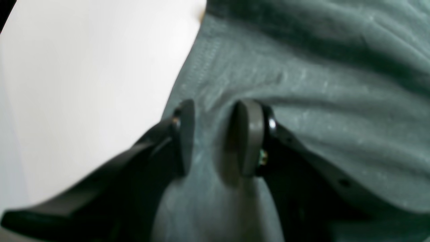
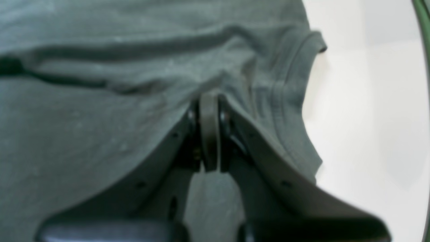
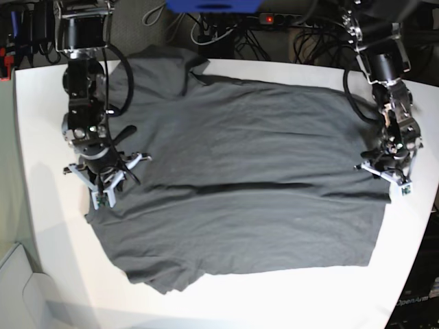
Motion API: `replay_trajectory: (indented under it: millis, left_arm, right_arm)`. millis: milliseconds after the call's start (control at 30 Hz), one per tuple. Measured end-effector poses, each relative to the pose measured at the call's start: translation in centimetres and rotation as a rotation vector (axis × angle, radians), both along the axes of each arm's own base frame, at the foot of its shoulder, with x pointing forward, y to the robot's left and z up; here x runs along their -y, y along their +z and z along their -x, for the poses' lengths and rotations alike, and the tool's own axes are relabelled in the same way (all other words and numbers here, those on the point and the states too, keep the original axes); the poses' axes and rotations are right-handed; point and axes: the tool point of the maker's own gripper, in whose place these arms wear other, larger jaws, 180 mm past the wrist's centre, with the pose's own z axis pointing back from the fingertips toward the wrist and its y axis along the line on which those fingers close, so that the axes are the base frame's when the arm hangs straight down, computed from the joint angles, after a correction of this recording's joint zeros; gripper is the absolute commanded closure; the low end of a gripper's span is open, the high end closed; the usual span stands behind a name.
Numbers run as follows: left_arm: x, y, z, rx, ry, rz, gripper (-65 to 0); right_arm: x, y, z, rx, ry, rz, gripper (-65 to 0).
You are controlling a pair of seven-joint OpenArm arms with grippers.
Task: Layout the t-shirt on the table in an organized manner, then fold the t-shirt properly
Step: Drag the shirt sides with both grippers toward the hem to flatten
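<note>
Cloth is in play on both sides: the right gripper (image 2: 209, 134) is pinched tight on the t-shirt (image 3: 240, 192) near its ribbed hem, while the left gripper (image 1: 215, 137) straddles fabric, pads narrowly apart. Spread across the table (image 3: 41, 226), it wants an even outward pull from both pincers.

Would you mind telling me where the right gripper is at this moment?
In the base view the right gripper is at picture left, at the t-shirt's left edge on the table, shut on a pinch of cloth.
</note>
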Motion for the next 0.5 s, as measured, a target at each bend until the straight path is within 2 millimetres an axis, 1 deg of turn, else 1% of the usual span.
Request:
replay_trajectory:
  millis: [167,367,433,500]
  left_arm:
    - [0.1,0.5,-0.1,-0.020,0.005,0.005,-21.3]
    - [0.4,1.4,1.1,-0.100,-0.008,0.001,-21.3]
    - [0.4,2.1,1.4,-0.122,-0.009,-0.002,-21.3]
    - [0.2,3.9,0.8,-0.095,-0.013,-0.022,-21.3]
  right_arm:
    - [0.0,0.1,0.0,0.004,0.000,0.000,0.0]
    - [0.0,0.5,-0.4,0.014,0.000,0.001,0.0]
    - [-0.1,0.4,-0.3,0.012,0.002,0.001,0.0]
    - [-0.1,0.4,-0.4,0.013,0.003,-0.001,0.0]
